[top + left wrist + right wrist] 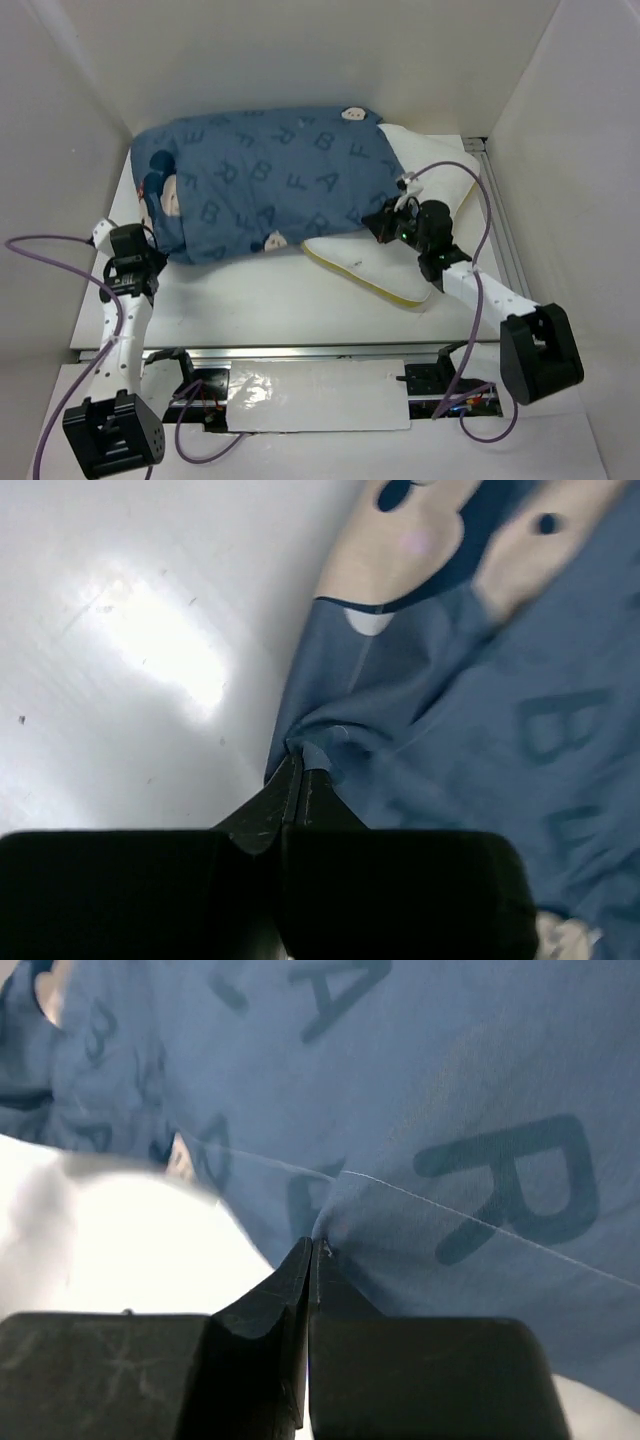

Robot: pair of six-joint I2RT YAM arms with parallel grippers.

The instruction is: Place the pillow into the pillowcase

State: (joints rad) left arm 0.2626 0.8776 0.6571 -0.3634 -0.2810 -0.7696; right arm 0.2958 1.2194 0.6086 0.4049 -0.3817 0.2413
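A white table (250,300) carried the work. Across its far half hung the pillowcase (260,175), a big blue cover printed with dark letters and cartoon faces. It looked plump because it billowed as the arms swung it through the air. The cream-white pillow lay under the cloth, its right part uncovered, with one corner and its yellow-edged side spilling toward the near edge of the table.

Two robot arms reached in from the near edge, one to each end of the case.

The left gripper (300,770) was clamped tight on a small pinch of blue cloth at the case's near left corner, the closed end. That hold seemed meant to swing the cover through the air and spread it.

The right gripper (312,1252) was likewise clamped on a fold of blue fabric near the open edge, just beside the bare pillow. It was probably placed there to help spread the cover.

The task looked unfinished.
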